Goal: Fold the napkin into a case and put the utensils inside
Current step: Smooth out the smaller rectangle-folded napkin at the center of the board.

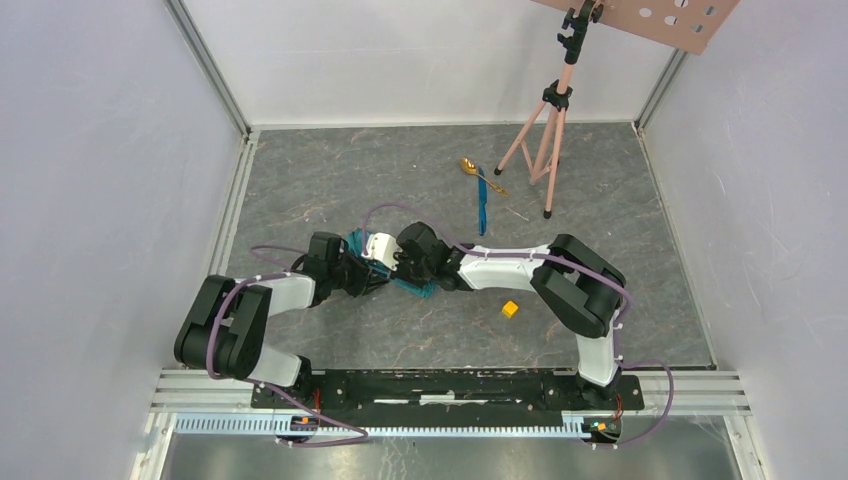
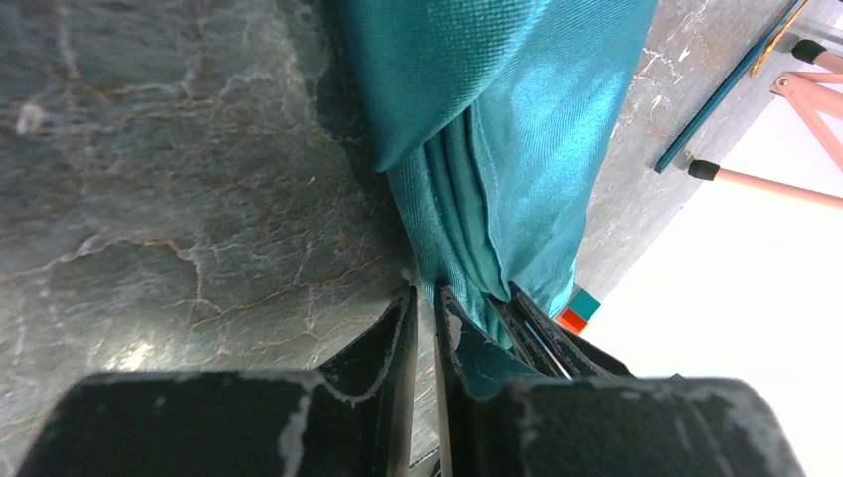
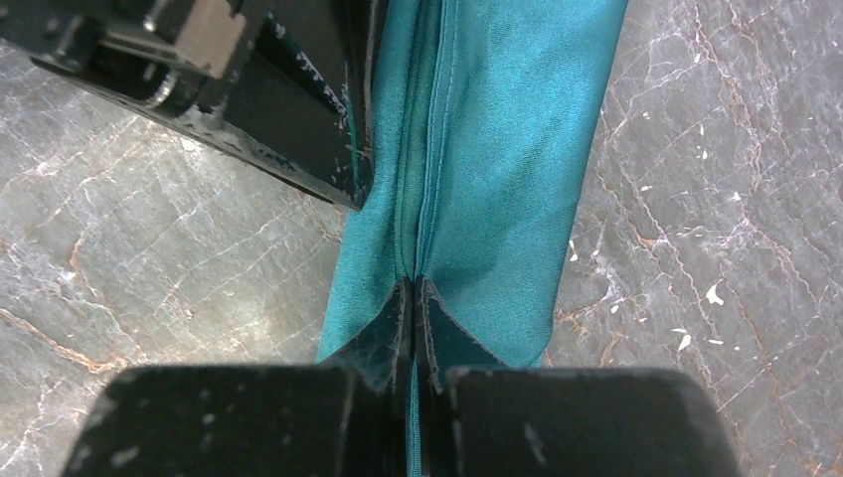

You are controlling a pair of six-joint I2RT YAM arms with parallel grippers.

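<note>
Right wrist: we see right gripper [image 3: 413, 286] pinching teal-green folded cloth napkin [image 3: 507, 149] mid-frame; left gripper [image 2: 424, 294] nearly closed at its edge, grip unclear.

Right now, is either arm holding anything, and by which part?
The right gripper pinches the napkin at the hemmed fold along its middle. The left gripper sits at the napkin's edge; whether it grips cannot be told.
</note>
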